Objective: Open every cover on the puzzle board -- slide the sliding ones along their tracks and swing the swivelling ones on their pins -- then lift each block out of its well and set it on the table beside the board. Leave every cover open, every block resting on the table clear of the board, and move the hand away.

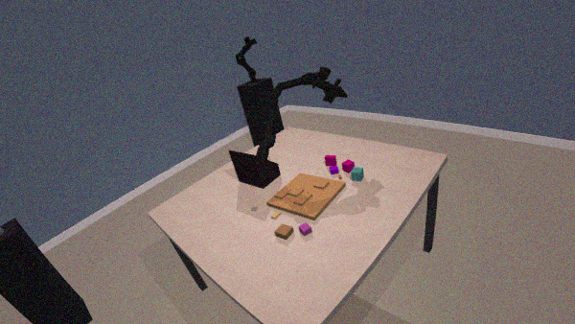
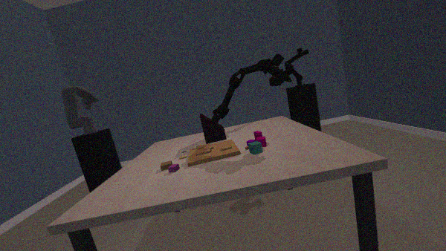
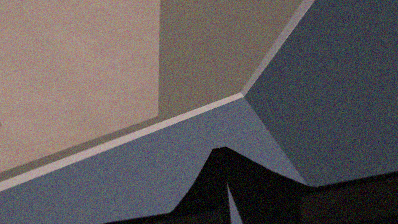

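Note:
My gripper (image 1: pixel 345 95) (image 2: pixel 290 79) (image 3: pixel 220 154) is shut and empty, high above the table's far side, away from the board. The wooden puzzle board (image 1: pixel 322 201) (image 2: pixel 215 158) lies flat; its covers and wells are too small and blurred to judge. Behind it rest two magenta blocks, one (image 1: pixel 331 160) (image 2: pixel 258 134) farther back and one (image 1: pixel 348 166) (image 2: pixel 262 141) nearer, a purple block (image 1: pixel 333 170) (image 2: pixel 250 142) and a teal block (image 1: pixel 356 173) (image 2: pixel 255 148). In front rest a brown block (image 1: pixel 284 231) (image 2: pixel 166 165) and a violet block (image 1: pixel 305 229) (image 2: pixel 173 168).
A small orange piece (image 1: pixel 340 177) lies near the teal block. A small yellow piece (image 1: pixel 276 215) (image 2: pixel 183 157) and a small grey piece (image 1: pixel 254 209) lie beside the board's near left corner. Dark pedestals (image 1: pixel 261 110) (image 2: pixel 97 160) stand off the table (image 1: pixel 216 230) (image 2: pixel 149 197).

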